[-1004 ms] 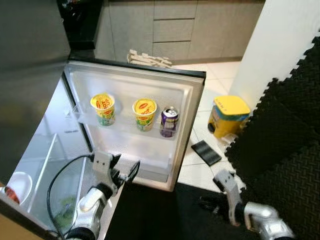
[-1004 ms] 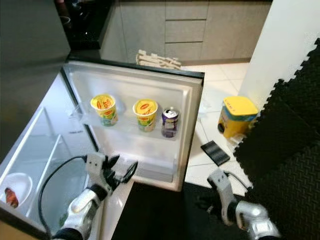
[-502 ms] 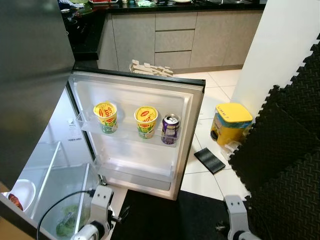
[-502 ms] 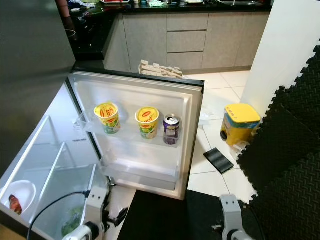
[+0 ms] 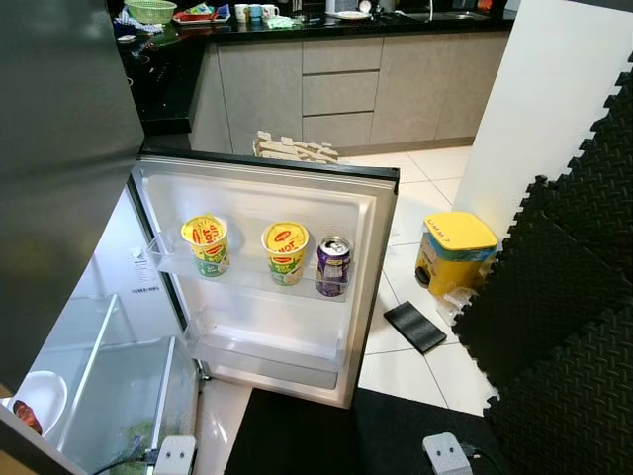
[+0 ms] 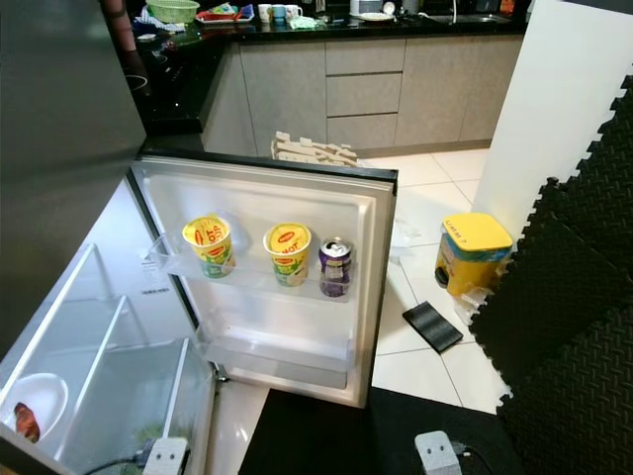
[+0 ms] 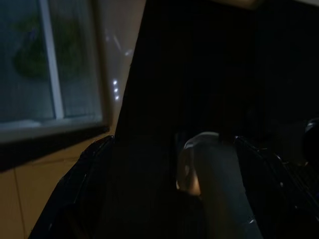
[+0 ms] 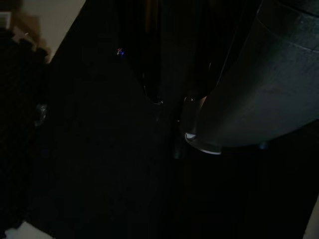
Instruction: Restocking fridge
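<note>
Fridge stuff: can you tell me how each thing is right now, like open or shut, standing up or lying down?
Fridge door: wide open.
Two noodle cups: upright on the door shelf, lids sealed.
Purple can: upright on the same shelf, beside the cups.
Lower door shelf: bare.
White bowl: inside the fridge, holding something red.
Yellow bin: lid shut.
Kitchen drawers: shut.
</note>
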Tool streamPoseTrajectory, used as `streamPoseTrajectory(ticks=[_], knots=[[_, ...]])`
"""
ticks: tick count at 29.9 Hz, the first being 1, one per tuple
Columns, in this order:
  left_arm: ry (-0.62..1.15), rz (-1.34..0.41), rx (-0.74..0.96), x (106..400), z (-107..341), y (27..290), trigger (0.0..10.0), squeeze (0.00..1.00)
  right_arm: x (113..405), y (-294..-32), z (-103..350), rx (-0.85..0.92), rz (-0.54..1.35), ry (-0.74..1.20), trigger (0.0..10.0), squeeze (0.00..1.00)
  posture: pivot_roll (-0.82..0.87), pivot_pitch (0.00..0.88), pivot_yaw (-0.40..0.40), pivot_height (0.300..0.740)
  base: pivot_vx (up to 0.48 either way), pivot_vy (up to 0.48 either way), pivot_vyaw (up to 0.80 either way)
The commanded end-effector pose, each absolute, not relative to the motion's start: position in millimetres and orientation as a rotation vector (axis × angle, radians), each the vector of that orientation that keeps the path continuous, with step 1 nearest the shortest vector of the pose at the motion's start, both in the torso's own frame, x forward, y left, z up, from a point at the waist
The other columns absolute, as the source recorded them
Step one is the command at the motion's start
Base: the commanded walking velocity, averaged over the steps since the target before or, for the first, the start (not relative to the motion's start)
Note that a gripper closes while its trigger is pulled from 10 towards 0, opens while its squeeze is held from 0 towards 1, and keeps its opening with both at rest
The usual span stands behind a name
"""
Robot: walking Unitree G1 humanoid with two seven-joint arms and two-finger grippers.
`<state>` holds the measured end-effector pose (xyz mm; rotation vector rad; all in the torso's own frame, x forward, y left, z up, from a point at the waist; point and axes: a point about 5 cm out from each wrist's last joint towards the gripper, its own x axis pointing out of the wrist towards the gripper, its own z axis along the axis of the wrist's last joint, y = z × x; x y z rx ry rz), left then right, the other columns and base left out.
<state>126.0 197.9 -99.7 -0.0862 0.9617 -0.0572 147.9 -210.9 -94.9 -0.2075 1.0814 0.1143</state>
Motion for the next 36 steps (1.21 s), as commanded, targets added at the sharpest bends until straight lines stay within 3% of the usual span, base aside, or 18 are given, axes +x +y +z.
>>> streamPoseTrajectory(ticks=[1, 17, 36], knots=[[0.983, -0.035, -0.069, 123.4, -100.5, 202.6, 10.0, 0.0, 151.0, -207.0, -94.7, -0.238, 0.133, 1.082, 10.0, 0.0, -0.03, 0.0, -0.006, 0.74, 0.0, 0.0, 0.0], [1.016, -0.11, 0.04, 131.4, -100.3, 196.0, 10.0, 0.0, 156.5, -200.6, -93.8, -0.268, 0.199, 1.09, 10.0, 0.0, -0.01, 0.0, -0.029, 0.74, 0.0, 0.0, 0.0], [1.1, -0.109, 0.03, 114.8, -106.6, 195.8, 10.0, 0.0, 155.2, -191.5, -96.0, -0.294, 0.236, 1.108, 10.0, 0.0, 0.0, 0.0, -0.01, 0.74, 0.0, 0.0, 0.0]])
